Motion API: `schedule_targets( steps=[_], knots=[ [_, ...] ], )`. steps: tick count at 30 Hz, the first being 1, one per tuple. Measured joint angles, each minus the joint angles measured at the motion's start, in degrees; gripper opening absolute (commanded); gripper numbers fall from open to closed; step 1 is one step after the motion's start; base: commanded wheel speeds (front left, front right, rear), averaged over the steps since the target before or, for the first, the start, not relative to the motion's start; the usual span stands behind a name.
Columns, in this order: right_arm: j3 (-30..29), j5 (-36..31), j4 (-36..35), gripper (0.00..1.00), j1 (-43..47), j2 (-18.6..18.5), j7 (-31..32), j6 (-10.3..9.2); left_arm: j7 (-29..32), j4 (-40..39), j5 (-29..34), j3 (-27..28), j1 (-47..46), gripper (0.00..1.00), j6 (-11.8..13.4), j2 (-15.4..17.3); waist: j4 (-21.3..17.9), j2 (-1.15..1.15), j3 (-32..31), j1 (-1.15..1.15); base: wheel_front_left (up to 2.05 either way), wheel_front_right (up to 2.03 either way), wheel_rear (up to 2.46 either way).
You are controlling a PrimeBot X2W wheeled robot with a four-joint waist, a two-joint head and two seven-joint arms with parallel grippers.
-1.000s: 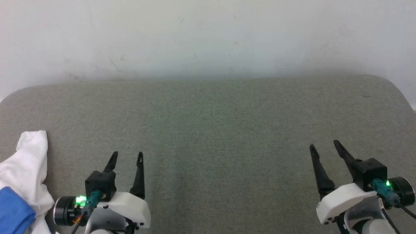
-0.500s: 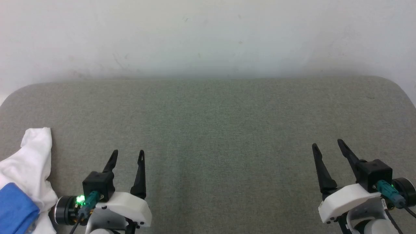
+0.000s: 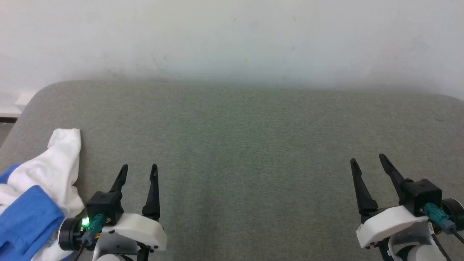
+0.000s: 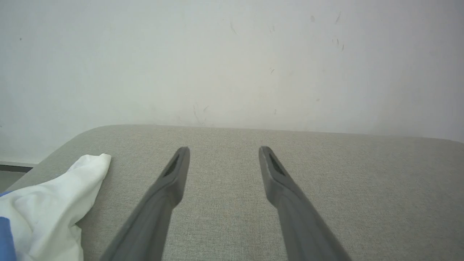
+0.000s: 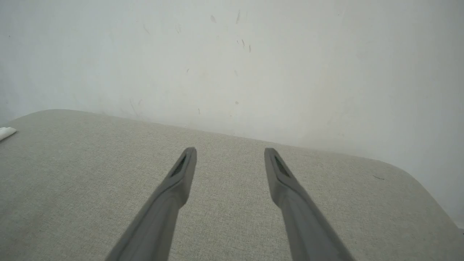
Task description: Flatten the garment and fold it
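The shirt (image 3: 40,188) lies bunched up at the near left edge of the grey pad (image 3: 246,137), white with a blue part. The left gripper (image 3: 139,166) is just to its right, spread wide and holding nothing. The right gripper (image 3: 367,157) is well away on the right, also wide and empty. A white wall (image 3: 232,36) stands behind the pad.
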Motion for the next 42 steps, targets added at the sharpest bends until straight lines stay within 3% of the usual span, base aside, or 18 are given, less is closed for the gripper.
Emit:
schedule_targets(
  steps=[25,34,42],
  knots=[
    [1.14,0.99,0.05,1.0,0.07,0.02,-2.32,0.0,-2.99,0.16,-3.78,0.93,-0.42,1.0,0.59,0.01,12.6,0.0,-0.12,0.0,-0.07,-0.07,-0.07],
    [1.41,0.98,-0.36,1.0,0.06,0.03,-2.64,0.0,-4.08,0.12,-5.65,1.72,-1.75,1.0,1.53,0.01,14.83,0.0,1.1,0.0,-0.01,-0.01,-0.01],
    [1.97,0.88,-1.88,1.0,-0.43,-0.34,-1.97,0.0,-5.04,1.34,-4.6,5.66,-10.2,1.0,0.54,0.42,14.46,0.0,4.56,0.0,0.0,0.0,0.0]
  ],
)
